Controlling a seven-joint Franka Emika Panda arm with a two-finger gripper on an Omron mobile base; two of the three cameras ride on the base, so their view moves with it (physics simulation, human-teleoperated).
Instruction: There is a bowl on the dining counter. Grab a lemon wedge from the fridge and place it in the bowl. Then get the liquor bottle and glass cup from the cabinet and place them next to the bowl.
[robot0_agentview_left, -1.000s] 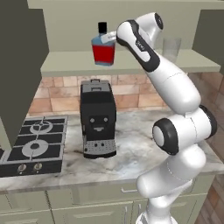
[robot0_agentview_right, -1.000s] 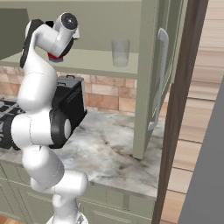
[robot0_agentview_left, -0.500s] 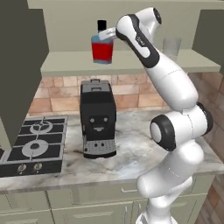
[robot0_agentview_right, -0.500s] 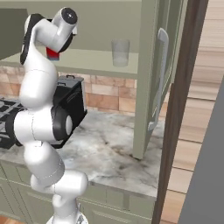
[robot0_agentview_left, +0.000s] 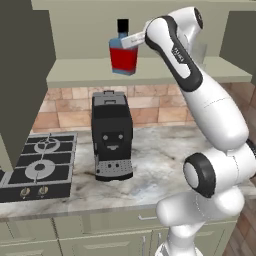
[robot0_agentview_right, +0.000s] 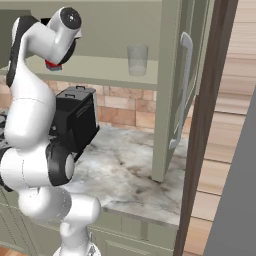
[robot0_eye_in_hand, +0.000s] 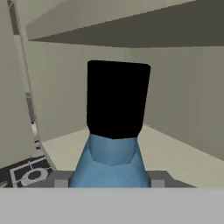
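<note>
Gripper: the gripper (robot0_agentview_left: 129, 41) was up at the cabinet shelf, closed around the blue shoulders of the bottle, one finger on each side in the hand view (robot0_eye_in_hand: 109, 183).
Bottle: the bottle (robot0_agentview_left: 123, 54) had a red body, light blue shoulders and a black cap; in the left base view its base looked slightly clear of the shelf and a little tilted, though the gap was hard to judge. In the hand view its cap and shoulders (robot0_eye_in_hand: 114, 131) rose straight up between the fingers.
Cup: the clear cup (robot0_agentview_right: 137, 60) stood upright on the same shelf, well to the right of the bottle, near the open cabinet door (robot0_agentview_right: 176, 95).
Cabinet: the shelf (robot0_agentview_left: 165, 71) was pale olive, with the cabinet's back wall behind it.
Coffee machine: the black coffee machine (robot0_agentview_left: 111, 134) stood on the marble worktop (robot0_agentview_left: 155, 160) below the shelf, almost under the bottle.
Hob: the black gas hob (robot0_agentview_left: 35, 165) lay to the left of the coffee machine.
</note>
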